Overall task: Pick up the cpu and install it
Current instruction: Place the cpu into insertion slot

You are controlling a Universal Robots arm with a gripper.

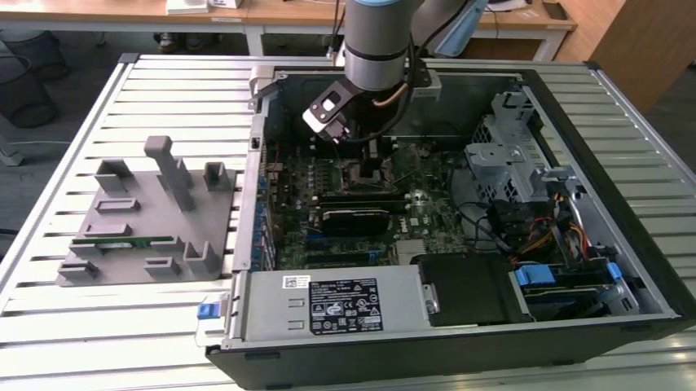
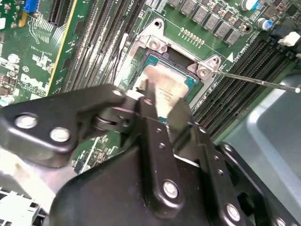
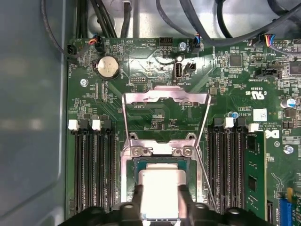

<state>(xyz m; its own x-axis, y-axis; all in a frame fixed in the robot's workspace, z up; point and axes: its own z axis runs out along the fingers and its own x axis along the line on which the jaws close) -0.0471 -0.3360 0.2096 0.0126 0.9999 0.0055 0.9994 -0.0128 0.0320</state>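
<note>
The cpu [image 3: 160, 181] is a silvery square chip with a pale edge. It lies low over the open socket [image 3: 162, 149] on the green motherboard. My gripper [image 3: 161, 201] is still open around it and closing, one black finger near each of two opposite sides. In the second wrist view the cpu [image 2: 165, 84] sits within the socket frame [image 2: 157, 46], with the gripper [image 2: 162, 107] right above it. I cannot tell whether the chip rests fully in the socket. The exterior view has the gripper [image 1: 370, 163] reaching down into the computer case, at the middle of the board.
The socket's metal load plate [image 3: 164, 96] stands flipped open, and its thin wire lever [image 2: 256, 81] sticks out sideways. Memory slots [image 3: 89, 165] flank the socket. A black heatsink block [image 1: 354, 218] lies on the board. A grey parts fixture [image 1: 142, 220] holds a green memory stick [image 1: 125, 242].
</note>
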